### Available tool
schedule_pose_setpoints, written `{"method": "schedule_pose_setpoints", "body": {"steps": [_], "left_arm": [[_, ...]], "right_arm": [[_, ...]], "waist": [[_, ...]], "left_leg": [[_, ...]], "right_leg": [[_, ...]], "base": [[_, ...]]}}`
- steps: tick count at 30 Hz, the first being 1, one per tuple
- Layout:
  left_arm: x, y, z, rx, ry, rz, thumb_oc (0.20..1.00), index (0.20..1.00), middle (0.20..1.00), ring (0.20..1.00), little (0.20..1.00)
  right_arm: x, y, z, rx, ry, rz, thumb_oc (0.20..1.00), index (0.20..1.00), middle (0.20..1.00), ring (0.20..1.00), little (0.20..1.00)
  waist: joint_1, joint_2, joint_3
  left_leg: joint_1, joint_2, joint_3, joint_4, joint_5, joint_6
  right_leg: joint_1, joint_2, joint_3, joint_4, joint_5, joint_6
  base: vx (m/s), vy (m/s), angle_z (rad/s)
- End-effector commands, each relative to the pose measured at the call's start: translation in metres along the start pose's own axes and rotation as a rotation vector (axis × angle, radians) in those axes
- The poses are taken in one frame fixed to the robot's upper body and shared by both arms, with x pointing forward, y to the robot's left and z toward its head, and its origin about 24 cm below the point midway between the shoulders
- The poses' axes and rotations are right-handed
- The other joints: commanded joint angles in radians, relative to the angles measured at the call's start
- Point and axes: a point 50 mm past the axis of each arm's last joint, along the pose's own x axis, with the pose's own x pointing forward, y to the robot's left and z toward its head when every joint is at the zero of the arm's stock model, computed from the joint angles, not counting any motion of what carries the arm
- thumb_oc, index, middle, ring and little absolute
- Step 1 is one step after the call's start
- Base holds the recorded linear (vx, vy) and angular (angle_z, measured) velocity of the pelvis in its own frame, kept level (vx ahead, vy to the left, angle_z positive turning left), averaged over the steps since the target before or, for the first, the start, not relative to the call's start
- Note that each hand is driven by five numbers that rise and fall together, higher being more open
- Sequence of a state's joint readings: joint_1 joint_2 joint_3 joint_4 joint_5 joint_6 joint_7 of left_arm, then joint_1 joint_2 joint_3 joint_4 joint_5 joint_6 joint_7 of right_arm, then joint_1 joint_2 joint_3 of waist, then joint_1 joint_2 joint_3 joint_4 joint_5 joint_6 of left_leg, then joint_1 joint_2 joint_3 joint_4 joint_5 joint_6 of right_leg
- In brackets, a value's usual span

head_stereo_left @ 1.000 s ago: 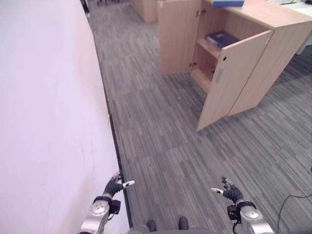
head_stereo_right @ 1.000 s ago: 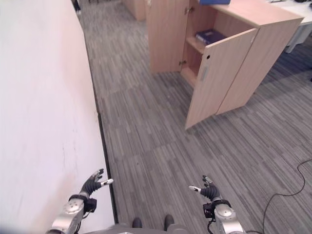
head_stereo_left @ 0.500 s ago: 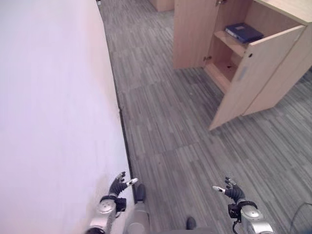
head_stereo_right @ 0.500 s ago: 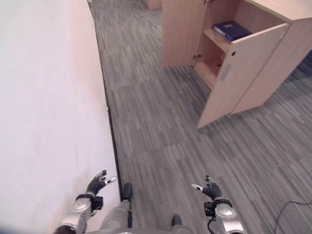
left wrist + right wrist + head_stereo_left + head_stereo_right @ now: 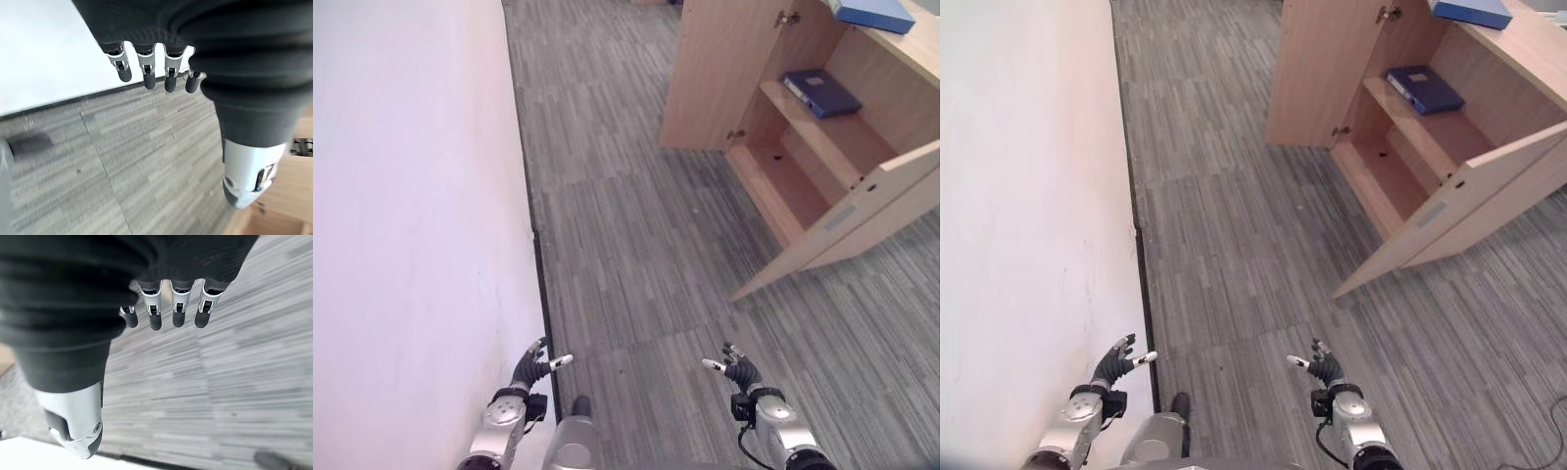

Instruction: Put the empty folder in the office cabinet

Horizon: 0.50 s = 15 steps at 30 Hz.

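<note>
The light wood office cabinet (image 5: pixel 707 80) stands at the upper right with both doors open. A dark blue folder (image 5: pixel 820 93) lies flat on its upper shelf, and a lighter blue folder (image 5: pixel 874 13) lies on the cabinet's top. The lower shelf (image 5: pixel 781 176) looks bare. My left hand (image 5: pixel 530 370) hangs low beside the wall, fingers relaxed and holding nothing. My right hand (image 5: pixel 741 373) hangs low over the carpet, open and empty as well. Straight fingers (image 5: pixel 145 71) over carpet show in the left wrist view, and likewise fingers (image 5: pixel 178 309) in the right wrist view.
A white wall (image 5: pixel 411 196) with a dark skirting strip (image 5: pixel 540 284) runs along the whole left side. The cabinet's right door (image 5: pixel 857 211) swings out over the grey striped carpet (image 5: pixel 626 245) between me and the cabinet.
The camera has shifted, so the cabinet now shows more from above and the folder on its top shows more fully. Both hands stay low, open and empty.
</note>
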<state>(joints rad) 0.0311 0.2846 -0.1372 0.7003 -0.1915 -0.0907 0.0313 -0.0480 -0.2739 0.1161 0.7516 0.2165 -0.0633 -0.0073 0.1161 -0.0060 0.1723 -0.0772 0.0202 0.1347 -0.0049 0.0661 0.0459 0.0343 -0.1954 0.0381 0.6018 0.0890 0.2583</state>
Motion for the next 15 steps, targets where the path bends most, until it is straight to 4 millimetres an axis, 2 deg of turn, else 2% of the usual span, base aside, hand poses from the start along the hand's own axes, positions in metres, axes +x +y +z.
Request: {"method": "schedule_pose_setpoints", "body": {"steps": [1,2,3,4,5,6,9,10,11,12,14,15], "left_arm": [[-0.003,0.037,0.023,0.039,-0.109,0.079,1.000,1.000,1.000,1.000,1.000],[-0.002,0.037,0.023,0.033,-0.108,0.084,1.000,1.000,1.000,1.000,1.000],[-0.002,0.037,0.023,0.033,-0.108,0.084,1.000,1.000,1.000,1.000,1.000],[-0.002,0.037,0.023,0.030,-0.110,0.083,1.000,1.000,1.000,1.000,1.000],[-0.002,0.036,0.023,0.033,-0.107,0.077,1.000,1.000,1.000,1.000,1.000],[-0.002,0.035,0.021,0.029,-0.104,0.075,1.000,1.000,1.000,1.000,1.000],[-0.001,0.033,0.018,0.027,-0.086,0.080,1.000,1.000,1.000,1.000,1.000],[-0.001,0.033,0.018,0.027,-0.086,0.080,1.000,1.000,1.000,1.000,1.000],[-0.001,0.032,0.018,0.032,-0.090,0.077,1.000,1.000,1.000,1.000,1.000],[-0.002,0.025,0.019,0.055,-0.104,0.038,1.000,1.000,1.000,1.000,1.000],[-0.002,0.021,0.019,0.063,-0.106,0.022,1.000,1.000,1.000,1.000,1.000],[-0.002,0.017,0.018,0.052,-0.106,0.011,1.000,1.000,1.000,1.000,1.000]], "right_arm": [[-0.001,-0.005,0.034,-0.036,-0.164,0.008,1.000,1.000,1.000,1.000,1.000],[-0.001,-0.008,0.035,-0.030,-0.171,-0.001,1.000,1.000,1.000,1.000,1.000],[-0.001,-0.008,0.035,-0.030,-0.171,-0.001,1.000,1.000,1.000,1.000,1.000],[-0.002,-0.009,0.034,-0.026,-0.169,-0.005,1.000,1.000,1.000,1.000,1.000],[-0.002,-0.011,0.033,-0.029,-0.163,-0.008,1.000,1.000,1.000,1.000,1.000],[-0.002,-0.016,0.029,-0.019,-0.142,-0.028,1.000,1.000,1.000,1.000,1.000],[-0.003,-0.023,0.016,0.012,-0.087,-0.072,1.000,1.000,1.000,1.000,1.000],[-0.003,-0.024,0.016,0.011,-0.087,-0.073,1.000,1.000,1.000,1.000,1.000],[-0.005,-0.026,0.012,0.016,-0.076,-0.086,1.000,1.000,1.000,1.000,1.000],[-0.013,-0.038,-0.007,0.034,-0.018,-0.132,1.000,1.000,1.000,1.000,1.000],[-0.016,-0.044,-0.012,0.034,-0.004,-0.146,1.000,1.000,1.000,1.000,1.000],[-0.019,-0.053,-0.015,0.029,0.007,-0.168,1.000,1.000,1.000,1.000,1.000]], "waist": [[-0.029,0.030,0.018],[-0.051,0.048,0.032],[-0.052,0.049,0.032],[-0.071,0.053,0.045],[-0.082,0.054,0.048],[-0.108,0.046,0.054],[-0.161,0.048,0.055],[-0.162,0.054,0.057],[-0.179,0.059,0.054],[-0.213,0.062,0.030],[-0.221,0.075,0.022],[-0.237,0.100,0.011]], "left_leg": [[0.009,0.092,-0.099,-0.031,-0.023,-0.089],[0.050,0.084,-0.110,-0.042,-0.042,-0.083],[0.050,0.084,-0.110,-0.042,-0.042,-0.083],[0.097,0.075,-0.115,-0.051,-0.073,-0.083],[0.116,0.071,-0.114,-0.055,-0.086,-0.086],[0.179,0.054,-0.118,-0.072,-0.126,-0.093],[0.277,0.045,-0.138,-0.082,-0.199,-0.114],[0.281,0.051,-0.139,-0.082,-0.204,-0.115],[0.309,0.052,-0.133,-0.082,-0.227,-0.122],[0.377,0.050,-0.138,-0.082,-0.276,-0.130],[0.403,0.065,-0.137,-0.082,-0.271,-0.136],[0.399,0.092,-0.131,-0.023,-0.247,-0.157]], "right_leg": [[-0.057,-0.017,0.017,-0.078,0.064,-0.046],[-0.120,0.014,-0.006,-0.075,-0.005,-0.060],[-0.120,0.014,-0.007,-0.075,-0.005,-0.060],[-0.162,0.020,-0.040,-0.123,-0.067,-0.065],[-0.158,0.021,-0.068,-0.189,-0.089,-0.066],[-0.223,0.023,-0.116,-0.340,-0.076,-0.071],[-0.287,0.017,-0.194,-0.582,0.008,-0.041],[-0.277,0.023,-0.200,-0.592,0.011,-0.040],[-0.300,0.021,-0.235,-0.633,0.036,-0.032],[-0.304,0.006,-0.237,-0.629,0.082,-0.039],[-0.289,0.009,-0.244,-0.627,0.090,-0.046],[-0.259,0.023,-0.248,-0.623,0.091,-0.067]], "base": [[0.49,0.414,0.24],[0.26,0.185,-0.05],[0.34,0.140,-0.02],[0.29,0.042,0.25],[0.61,0.017,0.45],[0.60,-0.052,0.42],[0.54,-0.079,0.17],[0.35,-0.057,0.45],[0.66,-0.178,0.53],[0.82,-0.241,0.51],[0.53,-0.180,0.18],[0.35,-0.164,0.07]]}}
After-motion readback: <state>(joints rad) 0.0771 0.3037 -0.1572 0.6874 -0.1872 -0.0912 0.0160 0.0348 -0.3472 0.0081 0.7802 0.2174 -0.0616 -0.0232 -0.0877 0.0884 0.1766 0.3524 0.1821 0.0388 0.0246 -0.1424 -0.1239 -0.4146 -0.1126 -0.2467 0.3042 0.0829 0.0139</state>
